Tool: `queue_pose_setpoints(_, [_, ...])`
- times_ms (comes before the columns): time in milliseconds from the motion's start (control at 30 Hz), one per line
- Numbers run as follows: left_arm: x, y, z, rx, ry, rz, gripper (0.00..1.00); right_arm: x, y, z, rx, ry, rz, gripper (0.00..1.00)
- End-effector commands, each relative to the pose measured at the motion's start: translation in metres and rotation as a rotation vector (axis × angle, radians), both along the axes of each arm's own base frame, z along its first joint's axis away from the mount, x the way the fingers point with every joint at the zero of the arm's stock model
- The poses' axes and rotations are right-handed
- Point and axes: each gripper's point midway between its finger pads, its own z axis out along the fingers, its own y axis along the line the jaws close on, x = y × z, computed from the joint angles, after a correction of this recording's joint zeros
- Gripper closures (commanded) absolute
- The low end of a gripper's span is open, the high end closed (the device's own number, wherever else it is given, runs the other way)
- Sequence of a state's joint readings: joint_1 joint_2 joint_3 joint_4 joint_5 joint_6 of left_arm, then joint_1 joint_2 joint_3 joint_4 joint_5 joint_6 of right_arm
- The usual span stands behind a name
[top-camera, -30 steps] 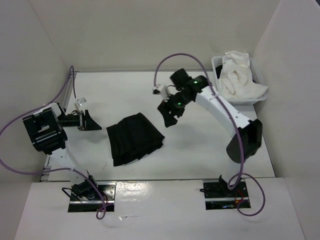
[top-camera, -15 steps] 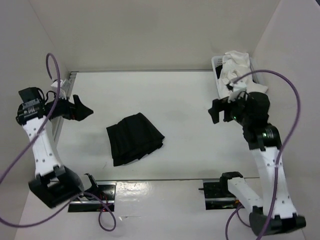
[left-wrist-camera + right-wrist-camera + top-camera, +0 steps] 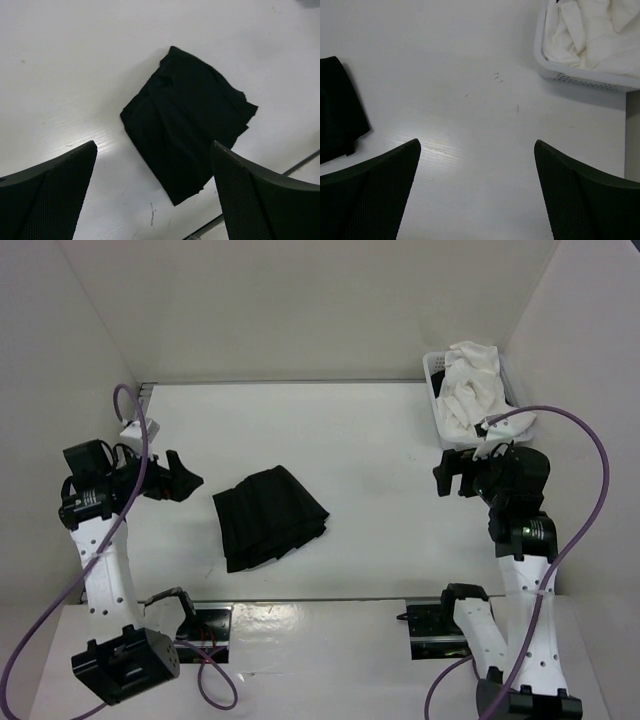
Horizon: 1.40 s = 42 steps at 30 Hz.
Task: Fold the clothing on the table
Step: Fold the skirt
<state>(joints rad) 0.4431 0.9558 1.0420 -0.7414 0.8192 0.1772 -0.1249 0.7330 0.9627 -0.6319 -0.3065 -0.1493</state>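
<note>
skirt (image 3: pixel 268 515) lies in a folded bundle on the table (image 3: pixel 380 430), left of centre, toward the near edge. left gripper (image 3: pixel 190 482) is just left of it, not touching, jaws wide apart and empty. right gripper (image 3: pixel 447 476) is well off to the right, jaws apart, empty. left wrist view shows the skirt's layered edges between the fingers. right wrist view shows only its corner, plus the basket (image 3: pixel 580 77) of white cloth (image 3: pixel 590 35).

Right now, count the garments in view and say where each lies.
2. The black pleated fabric skirt lies folded on the white flat tabletop, left of centre. The white crumpled cloth garment fills the small white plastic basket at the far right corner; more may hide beneath.
</note>
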Motion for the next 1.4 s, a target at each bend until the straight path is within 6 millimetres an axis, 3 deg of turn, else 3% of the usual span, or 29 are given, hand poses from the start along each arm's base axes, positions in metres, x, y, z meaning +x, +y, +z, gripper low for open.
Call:
queue_pose_setpoints(0, [0.001, 0.014, 0.011, 0.101, -0.061, 0.075, 0.00, 0.002, -0.011, 0.018, -0.017, -0.081, -0.061, 0.02])
queue_pose_setpoints(167, [-0.007, 0.043, -0.004, 0.205, -0.007, 0.240, 0.00, 0.014, -0.030, 0.000, -0.031, 0.004, -0.159, 0.02])
queue_pose_setpoints(267, [-0.010, 0.053, 0.006, 0.244, -0.053, 0.317, 0.00, 0.014, -0.033, -0.005, -0.042, 0.023, -0.153, 0.02])
queue_pose_setpoints(333, [-0.013, 0.051, 0.015, 0.247, -0.090, 0.325, 0.00, 0.012, -0.035, -0.002, -0.043, 0.011, -0.163, 0.02])
queue_pose_setpoints(567, [-0.015, 0.049, 0.014, 0.251, -0.098, 0.314, 0.00, -0.007, -0.040, 0.018, -0.063, -0.087, -0.167, 0.02])
queue_pose_setpoints(667, [-0.021, 0.046, 0.019, 0.260, -0.127, 0.317, 0.00, -0.015, -0.043, 0.016, -0.070, -0.091, -0.178, 0.02])
queue_pose_setpoints(1367, [-0.024, 0.046, 0.023, 0.272, -0.152, 0.327, 0.00, -0.013, -0.041, 0.015, -0.087, -0.086, -0.149, 0.02])
